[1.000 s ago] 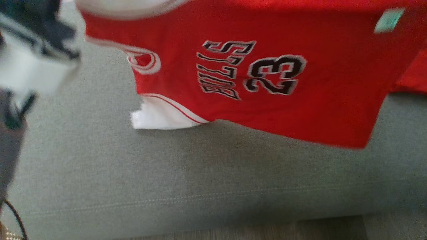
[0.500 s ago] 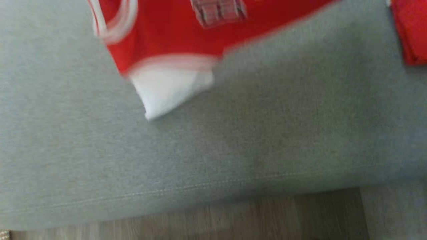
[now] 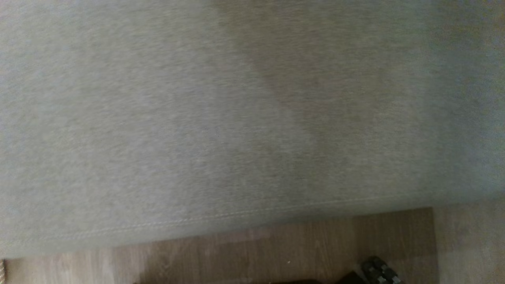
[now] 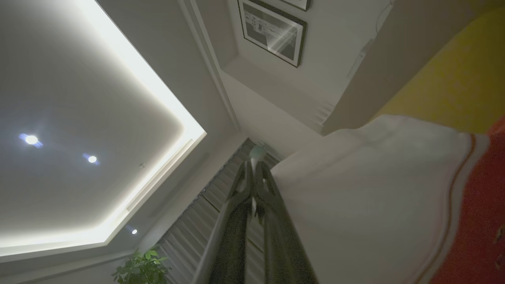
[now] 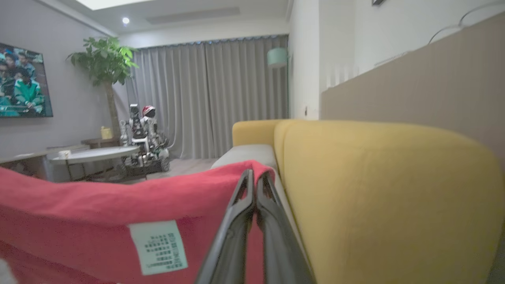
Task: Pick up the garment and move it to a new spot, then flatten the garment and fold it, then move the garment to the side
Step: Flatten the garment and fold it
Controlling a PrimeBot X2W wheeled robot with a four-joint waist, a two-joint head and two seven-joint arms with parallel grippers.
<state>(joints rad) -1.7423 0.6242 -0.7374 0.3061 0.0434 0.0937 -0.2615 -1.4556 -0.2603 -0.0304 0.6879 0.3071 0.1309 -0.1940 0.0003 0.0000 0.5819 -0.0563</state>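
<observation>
Nearest me, a strip of wooden floor [image 3: 256,256] runs along the near edge of the grey sofa seat [image 3: 158,118]. At the floor's near right sits a small dark part [image 3: 378,270] that I cannot make out. The seat spreads away from me, with a stitched seam just inside its near edge and a darker band of shadow across its middle.

My right hand [image 5: 255,177] has its two fingers pressed together on the top edge of the red garment [image 5: 98,205], with the cloth pinched between the tips. The garment hangs from that grip and stretches off to one side, held up in the air. A white label [image 5: 158,246] is sewn on close to the fingers. Just beyond the hand rises the yellow sofa back [image 5: 386,189]. Farther along are a round table [image 5: 92,154], another robot [image 5: 144,134], a plant [image 5: 104,59], a grey curtain [image 5: 213,94] and a TV [image 5: 23,83] on the wall.

My left hand [image 4: 255,169] points up, its fingers closed together on the garment's white panel, which meets the tips and falls away beside them, edged with red piping. Beyond it are a framed picture [image 4: 272,31] and the lit ceiling [image 4: 79,118].
</observation>
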